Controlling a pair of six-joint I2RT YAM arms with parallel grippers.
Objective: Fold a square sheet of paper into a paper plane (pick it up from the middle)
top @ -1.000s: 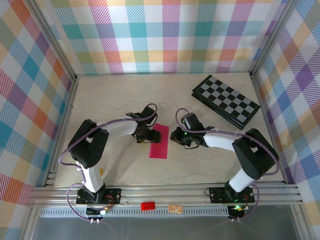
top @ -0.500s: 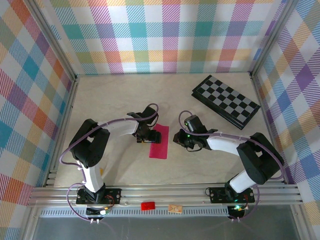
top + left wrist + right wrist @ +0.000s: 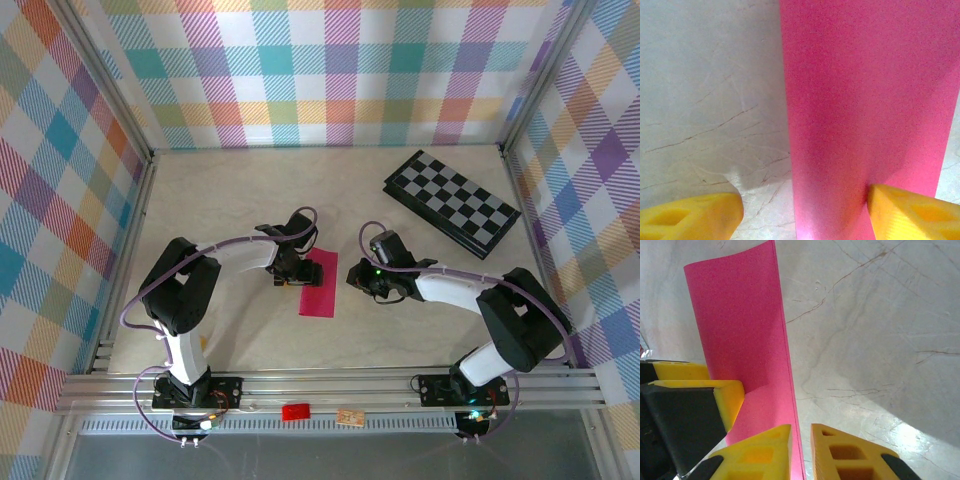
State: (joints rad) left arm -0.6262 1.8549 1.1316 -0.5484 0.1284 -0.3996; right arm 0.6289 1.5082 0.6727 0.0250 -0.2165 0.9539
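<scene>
On the rail before the table's near edge a small red tag point(image 3: 295, 411) is seen; no writing can be read anywhere. Further in, at the middle of the table point(image 3: 220, 200), the square sheet of paper point(image 3: 320, 285) is laid, folded into a long strip. Its left long edge is straddled by the left gripper point(image 3: 804, 212), spread wide with nothing held, one finger point(image 3: 912, 212) set on the paper. At the strip's right edge the right gripper point(image 3: 801, 452) is closed to a slit; whether the edge is nipped cannot be told. Creasing is judged to be the step in hand: the strip should be pinned while the fold is pressed flat, lest it slide. A checkerboard point(image 3: 452, 203) is seen by the far right corner.
</scene>
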